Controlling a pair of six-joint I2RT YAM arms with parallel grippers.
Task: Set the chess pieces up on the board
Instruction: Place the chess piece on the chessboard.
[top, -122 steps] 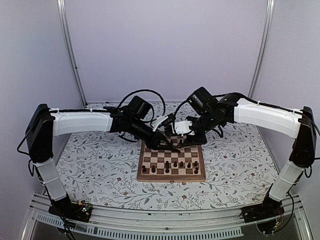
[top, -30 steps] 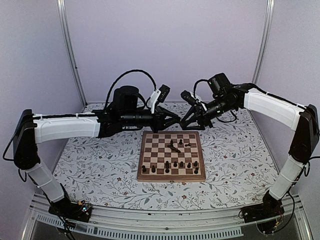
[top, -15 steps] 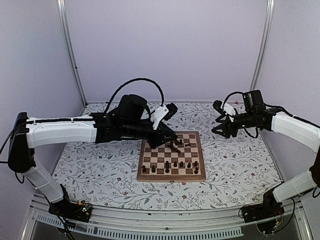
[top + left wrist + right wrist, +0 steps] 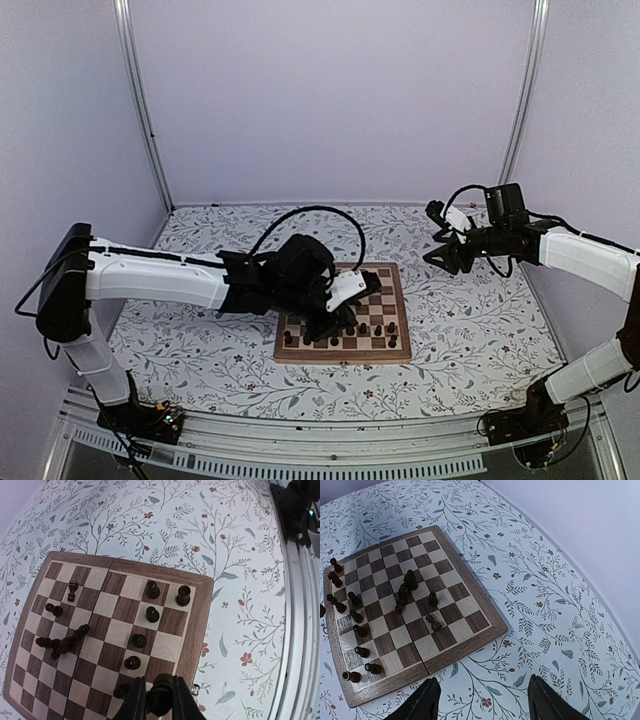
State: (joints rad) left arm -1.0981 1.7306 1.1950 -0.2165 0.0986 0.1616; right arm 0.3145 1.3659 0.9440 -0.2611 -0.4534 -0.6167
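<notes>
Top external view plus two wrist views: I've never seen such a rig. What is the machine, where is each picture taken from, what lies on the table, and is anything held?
Two white robot arms are bolted at the table's near edge, each ending in a two-finger gripper. The wide picture comes from a fixed camera above and behind them; the other two come from a camera on each wrist, looking past its own fingers. On the floral table lies a wooden chessboard. Dark chess pieces stand along its near edge; other pieces lie toppled mid-board. The left gripper is shut on one dark piece above the board. The right gripper is open, empty, off to the side.
</notes>
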